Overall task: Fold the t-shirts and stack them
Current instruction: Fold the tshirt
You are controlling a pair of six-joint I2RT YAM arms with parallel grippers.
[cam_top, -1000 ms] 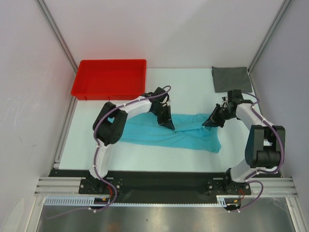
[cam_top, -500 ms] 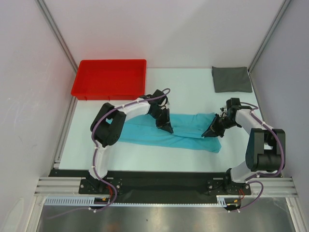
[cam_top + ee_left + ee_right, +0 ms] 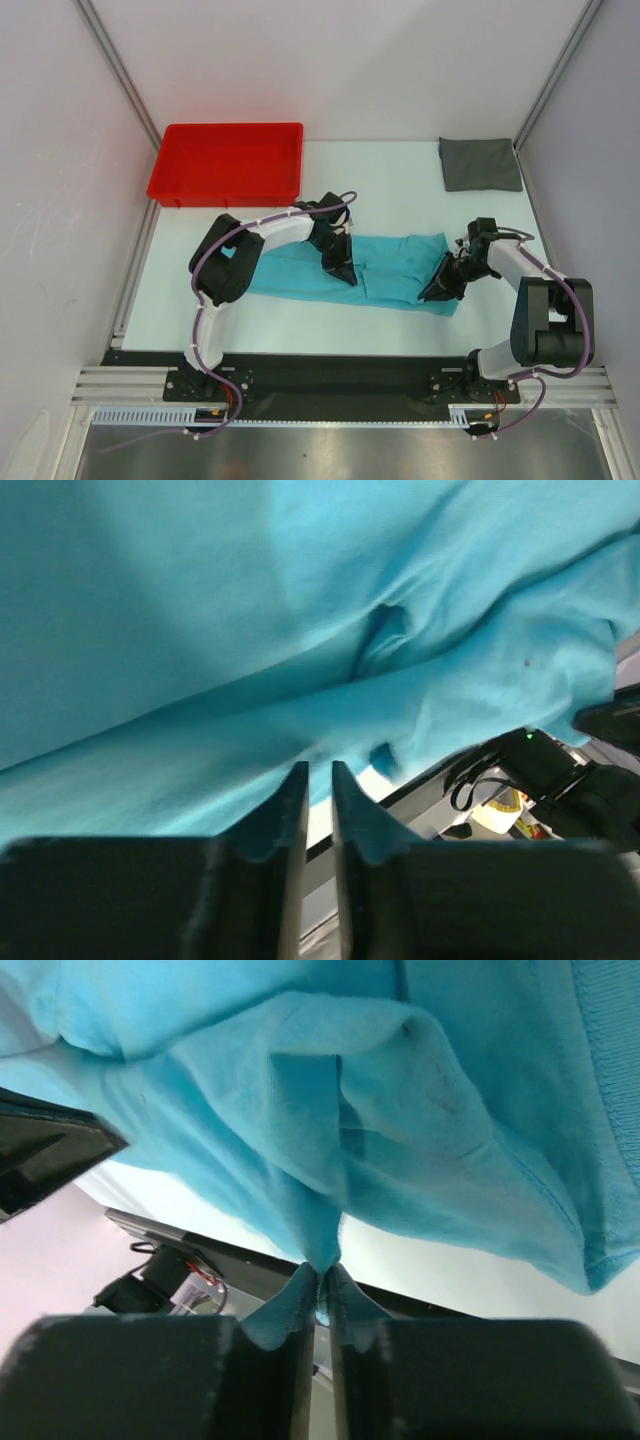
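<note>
Lying creased, the soft turquoise t-shirt (image 3: 390, 272) forms a long band.

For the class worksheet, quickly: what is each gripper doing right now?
Left gripper: nearly closed at the turquoise t-shirt edge; grip cannot be told.
Right gripper: closed, pinching the turquoise t-shirt.

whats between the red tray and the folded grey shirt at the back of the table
Nothing but bare white table lies between the red tray and the folded grey t-shirt. The top external view shows that stretch.
</note>
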